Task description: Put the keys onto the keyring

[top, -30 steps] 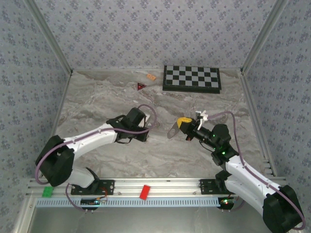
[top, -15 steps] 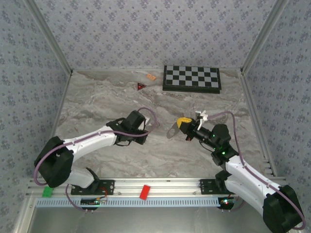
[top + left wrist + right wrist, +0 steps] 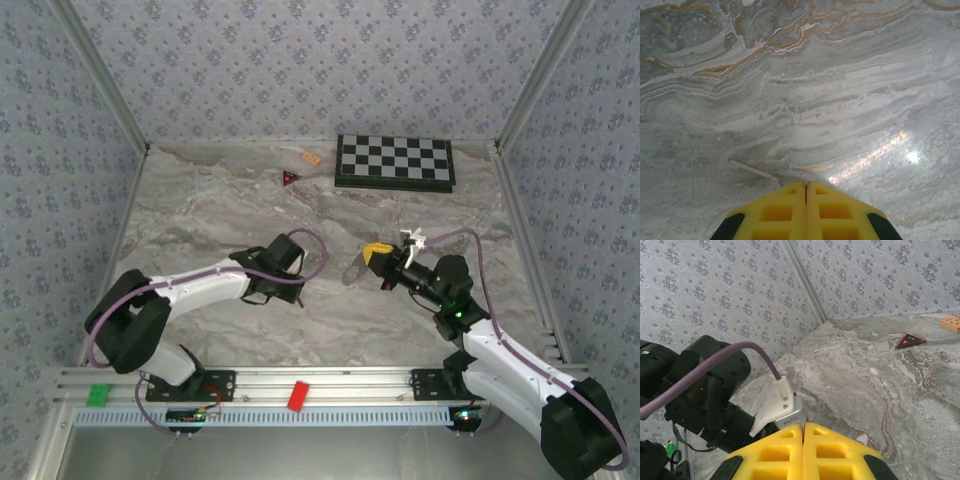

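Two tools sit midway on the surface (image 3: 200, 210), bare marble all round, walls (image 3: 300, 70) well apart. The right tool (image 3: 377, 254) is clenched on the keyring (image 3: 352, 272), which juts toward the left arm (image 3: 200, 285). The left tool (image 3: 806, 184) is pressed closed; a thin pale sliver (image 3: 752, 169) lies just beside its tips, too edge-on to identify.
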Action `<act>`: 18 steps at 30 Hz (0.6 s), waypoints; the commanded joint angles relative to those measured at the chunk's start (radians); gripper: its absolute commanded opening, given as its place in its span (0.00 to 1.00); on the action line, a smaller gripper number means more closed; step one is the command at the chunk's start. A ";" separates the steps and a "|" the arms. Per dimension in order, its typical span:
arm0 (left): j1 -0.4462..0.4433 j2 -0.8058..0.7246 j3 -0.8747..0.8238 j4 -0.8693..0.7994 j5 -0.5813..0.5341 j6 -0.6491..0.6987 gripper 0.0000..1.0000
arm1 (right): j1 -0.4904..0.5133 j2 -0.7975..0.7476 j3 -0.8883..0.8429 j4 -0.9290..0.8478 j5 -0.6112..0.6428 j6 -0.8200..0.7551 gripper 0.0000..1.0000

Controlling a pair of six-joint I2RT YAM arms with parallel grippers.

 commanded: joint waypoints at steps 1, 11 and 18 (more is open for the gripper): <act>-0.006 0.053 0.063 0.009 -0.014 0.021 0.04 | 0.005 -0.009 0.005 0.033 -0.001 -0.016 0.00; -0.006 0.158 0.095 0.035 -0.001 0.021 0.07 | 0.005 -0.011 0.005 0.025 0.002 -0.019 0.00; -0.004 0.135 0.116 0.016 0.015 0.012 0.34 | 0.005 -0.013 0.006 0.022 0.005 -0.021 0.00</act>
